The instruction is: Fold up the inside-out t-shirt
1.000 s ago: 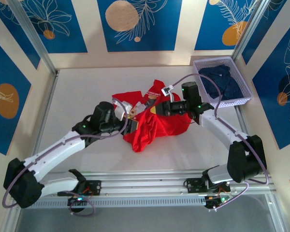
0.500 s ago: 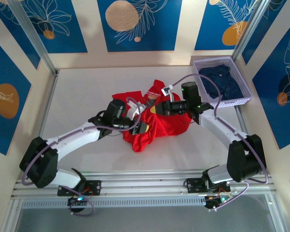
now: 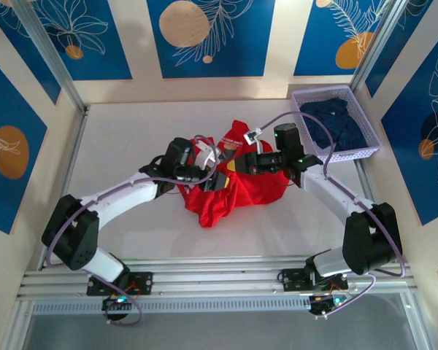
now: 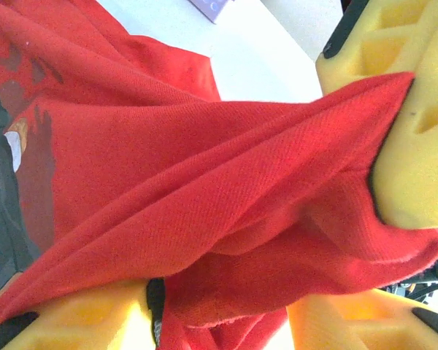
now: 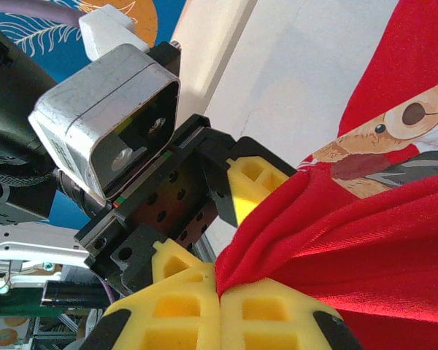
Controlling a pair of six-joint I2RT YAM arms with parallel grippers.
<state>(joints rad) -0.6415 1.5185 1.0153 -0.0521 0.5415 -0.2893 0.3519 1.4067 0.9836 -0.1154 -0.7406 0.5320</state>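
At the left of the heap, the left gripper (image 3: 217, 179) straddles a fold of the inside-out t-shirt (image 3: 233, 193). Its yellow fingers stand apart with red cloth bunched between them, and whether they pinch it cannot be told. The shirt lies crumpled in the middle of the table (image 3: 131, 124), partly lifted between the arms, with a bear print showing. Just to the right, the right gripper (image 3: 241, 164) is clamped tight on a ridge of the same cloth. The step looks like regrasping before spreading. Next, the left jaws need a sure hold, then both arms should draw apart.
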